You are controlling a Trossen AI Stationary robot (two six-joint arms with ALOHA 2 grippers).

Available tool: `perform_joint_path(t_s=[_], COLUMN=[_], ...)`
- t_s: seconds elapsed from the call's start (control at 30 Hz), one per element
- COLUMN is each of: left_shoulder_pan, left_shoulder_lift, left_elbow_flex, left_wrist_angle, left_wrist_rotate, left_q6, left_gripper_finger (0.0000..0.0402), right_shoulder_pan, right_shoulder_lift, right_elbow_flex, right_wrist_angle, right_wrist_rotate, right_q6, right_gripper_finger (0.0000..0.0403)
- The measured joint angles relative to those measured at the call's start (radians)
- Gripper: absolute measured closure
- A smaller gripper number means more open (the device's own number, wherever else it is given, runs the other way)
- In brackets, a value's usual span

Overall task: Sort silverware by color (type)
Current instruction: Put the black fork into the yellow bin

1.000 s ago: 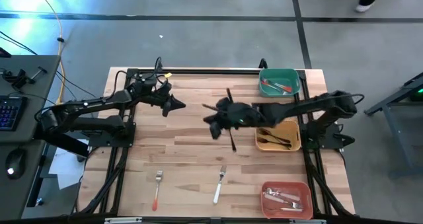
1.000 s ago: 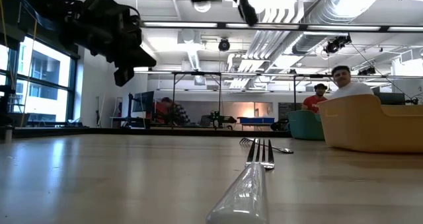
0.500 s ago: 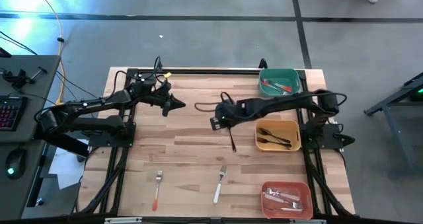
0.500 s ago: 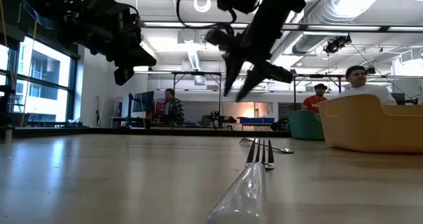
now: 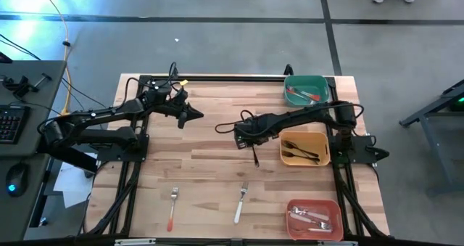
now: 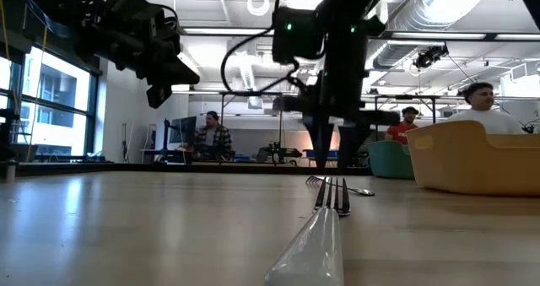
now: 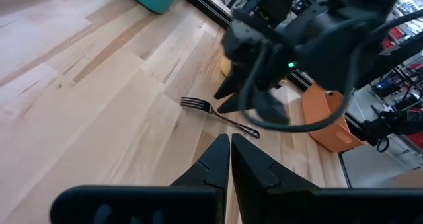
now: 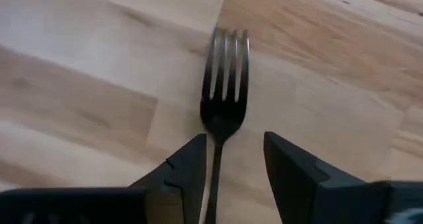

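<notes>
A black fork lies flat on the wooden table, left of the yellow bin. My right gripper points down over it, open. One finger stands on each side of the fork's neck, just behind the tines, and touches nothing. The low view shows this gripper right above the black fork. My left gripper hangs shut and empty above the table's far left part. A white-handled fork and a red-orange-handled fork lie near the front edge.
A teal bin at the far right holds red-orange-handled pieces. The yellow bin holds dark ones. An orange bin at the near right holds light ones. People sit in the room beyond the table.
My right gripper has come down from high above the table toward the black fork, tipping from nearly level until it points down, and its fingers have opened. The fork has stayed where it lay.
</notes>
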Motion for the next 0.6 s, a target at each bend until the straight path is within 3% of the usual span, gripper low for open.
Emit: perform_joint_path(t_s=[0.33, 0.43, 0.6], left_shoulder_pan=[0.0, 0.0, 0.0], left_shoulder_lift=[0.0, 0.0, 0.0], left_elbow_flex=[0.0, 0.0, 0.0], left_wrist_angle=[-0.001, -0.001, -0.001], left_wrist_rotate=[0.0, 0.0, 0.0], left_q6=[0.005, 0.006, 0.016], left_gripper_finger=[0.0392, 0.0392, 0.0392], right_shoulder_pan=[-0.041, -0.045, -0.046], right_shoulder_lift=[0.072, 0.072, 0.074], right_elbow_flex=[0.003, 0.003, 0.003], right_wrist_angle=[0.071, 0.065, 0.065], right_wrist_rotate=[-0.028, -0.034, -0.04], right_q6=[-0.011, -0.03, -0.064], right_gripper_finger=[0.0277, 0.0306, 0.0387])
